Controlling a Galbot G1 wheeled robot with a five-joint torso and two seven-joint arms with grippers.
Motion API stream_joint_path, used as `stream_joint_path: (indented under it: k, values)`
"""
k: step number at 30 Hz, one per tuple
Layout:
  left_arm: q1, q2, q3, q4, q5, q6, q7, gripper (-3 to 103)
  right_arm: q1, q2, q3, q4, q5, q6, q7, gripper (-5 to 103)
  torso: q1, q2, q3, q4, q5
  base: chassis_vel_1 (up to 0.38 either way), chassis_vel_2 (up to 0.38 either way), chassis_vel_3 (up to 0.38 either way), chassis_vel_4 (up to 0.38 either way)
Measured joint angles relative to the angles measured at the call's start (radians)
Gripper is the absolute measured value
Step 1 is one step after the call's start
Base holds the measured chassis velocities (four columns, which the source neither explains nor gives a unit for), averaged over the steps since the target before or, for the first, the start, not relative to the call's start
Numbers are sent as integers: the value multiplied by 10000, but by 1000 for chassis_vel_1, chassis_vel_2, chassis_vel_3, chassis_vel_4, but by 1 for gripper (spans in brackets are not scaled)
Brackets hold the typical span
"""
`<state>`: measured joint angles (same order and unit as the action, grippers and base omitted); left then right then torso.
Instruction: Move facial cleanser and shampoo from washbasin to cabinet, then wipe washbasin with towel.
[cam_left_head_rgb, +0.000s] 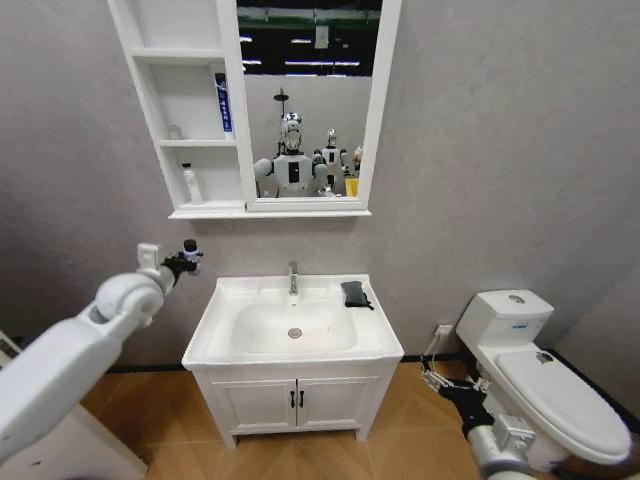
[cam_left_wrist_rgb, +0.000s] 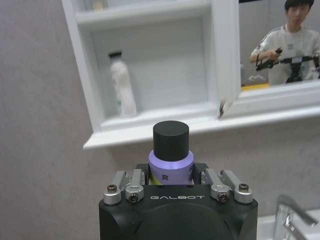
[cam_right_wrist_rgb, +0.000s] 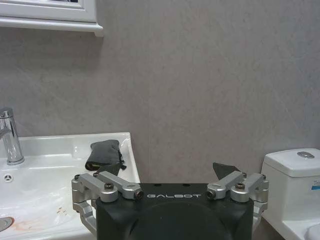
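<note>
The left gripper has its jaws clamped on a purple bottle with a black cap, below the white wall cabinet. It could bump the shelf edge and slip. The right gripper waits low, jaws apart.

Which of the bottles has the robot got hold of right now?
The purple bottle with the black cap, clamped in the left gripper. The white bottle stands on the cabinet's bottom shelf.
</note>
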<state>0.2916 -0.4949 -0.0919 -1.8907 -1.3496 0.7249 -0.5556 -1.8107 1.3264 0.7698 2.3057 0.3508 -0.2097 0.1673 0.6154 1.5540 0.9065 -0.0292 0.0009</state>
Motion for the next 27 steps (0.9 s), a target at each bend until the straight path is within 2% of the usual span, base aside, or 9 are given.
stream_joint_path:
  k: [2, 3, 6, 9, 14, 17, 20, 23, 27]
  values:
    - [-1818, -98, 977, 754, -719, 137, -79, 43, -30, 13, 74, 6, 4, 51, -15, 100, 1, 0, 1, 3, -13, 0, 0, 0, 0]
    - [-1818, -98, 977, 754, -719, 137, -79, 43, -30, 13, 74, 6, 4, 51, -15, 100, 1, 0, 1, 3, -13, 0, 0, 0, 0]
    - [-3990, -916, 2258, 2227, -866, 162, 76, 43, -1, -22, 107, 2, 23, 73, -23, 100, 1, 1, 1, 3, -8, 0, 0, 0, 0]
    - [-5132, -1781, 3334, 3377, -869, 173, 154, 43, 0, -25, 140, 50, 58, 89, -23, 100, 3, -1, 2, -1, -9, 0, 0, 0, 0]
    - [-6078, -2794, 4200, 4674, -548, 175, 515, 43, -29, 14, 279, 114, 136, 140, -22, 100, 5, -1, 3, -1, -7, 0, 0, 0, 0]
    - [-6872, -3908, 4777, 6487, 267, 5, 1214, 43, -74, 93, 411, 21, 166, 298, -58, 100, 4, -1, 3, -1, -6, 0, 0, 0, 0]
    - [-7114, -4270, 4939, 7229, 808, -102, 1602, 43, -103, 126, 437, 7, 179, 342, -85, 100, 4, -2, 3, -2, -5, 0, 0, 0, 0]
    - [-7401, -4898, 5143, 8748, 2147, -419, 2375, 43, -106, 131, 456, 13, 241, 391, -115, 100, 4, -1, 2, 3, -6, 0, 0, 0, 0]
    - [-7495, -5375, 5140, 9994, 2727, -644, 2698, 43, 31, -12, 449, 22, 322, 375, -104, 100, 4, -2, 3, 6, -11, 0, 0, 0, 0]
